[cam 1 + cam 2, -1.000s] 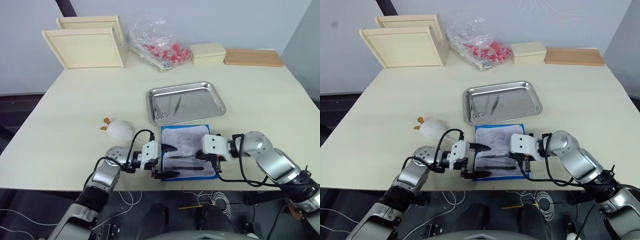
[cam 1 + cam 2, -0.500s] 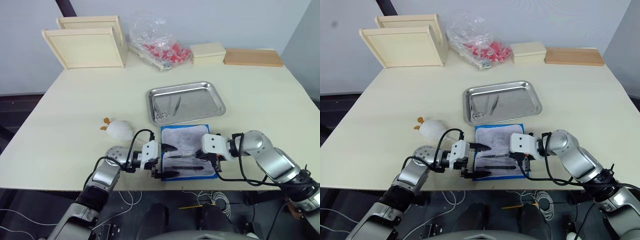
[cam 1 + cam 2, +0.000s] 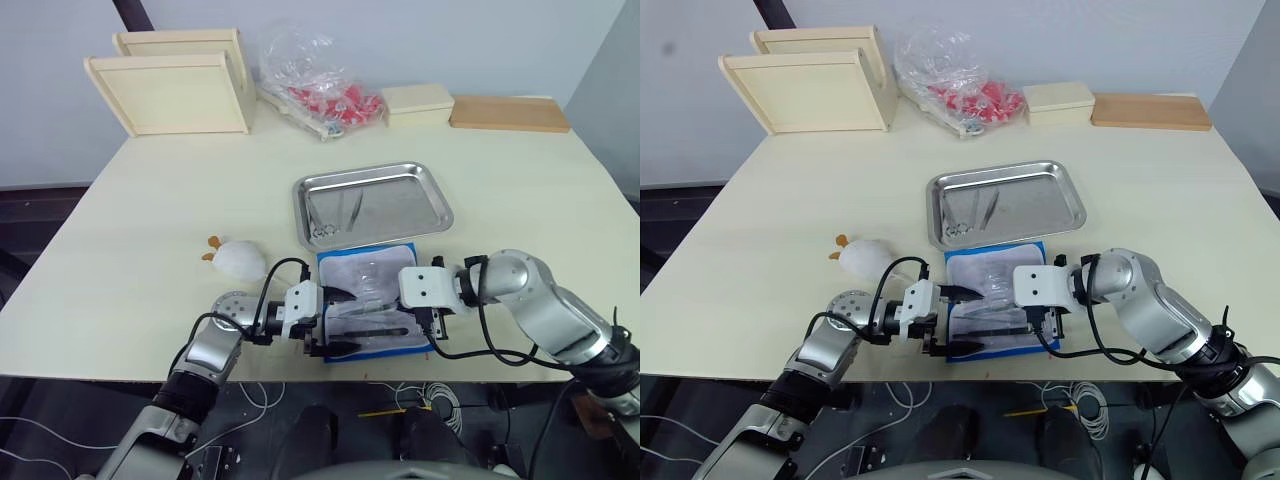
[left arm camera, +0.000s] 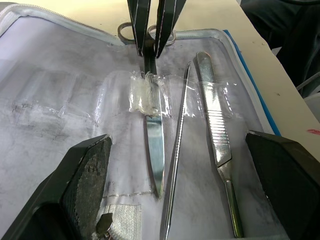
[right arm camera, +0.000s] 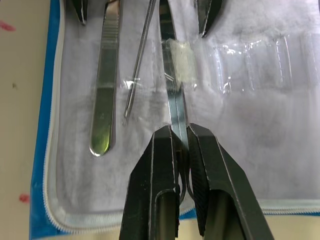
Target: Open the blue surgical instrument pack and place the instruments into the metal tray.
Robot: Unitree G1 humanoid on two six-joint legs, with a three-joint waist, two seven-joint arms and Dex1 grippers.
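Observation:
The blue surgical instrument pack [image 3: 410, 345] lies open near the table's front edge, its pale lining [image 4: 60, 100] facing up. In its clear pockets lie scissors [image 5: 172, 85], a thin probe [image 5: 140, 70] and a flat-handled tool [image 5: 105, 90]. My right gripper [image 5: 181, 132] is shut on the scissors close to their ring end. Facing it over the pack, my left gripper [image 4: 180, 150] stands open, one finger on either side of the instruments. The metal tray [image 3: 405, 205] sits just beyond the pack, with slim instruments [image 3: 335, 218] in its left half.
A white toy with orange bits [image 3: 238, 260] lies left of the pack. Along the back stand a pale wooden rack [image 3: 175, 90], a clear bag of red items [image 3: 320, 95], a small cream box [image 3: 417, 103] and a wooden board [image 3: 508, 113].
My right gripper has risen slightly, still holding the scissors, and the pack has nudged a little with it. The left gripper has stayed put.

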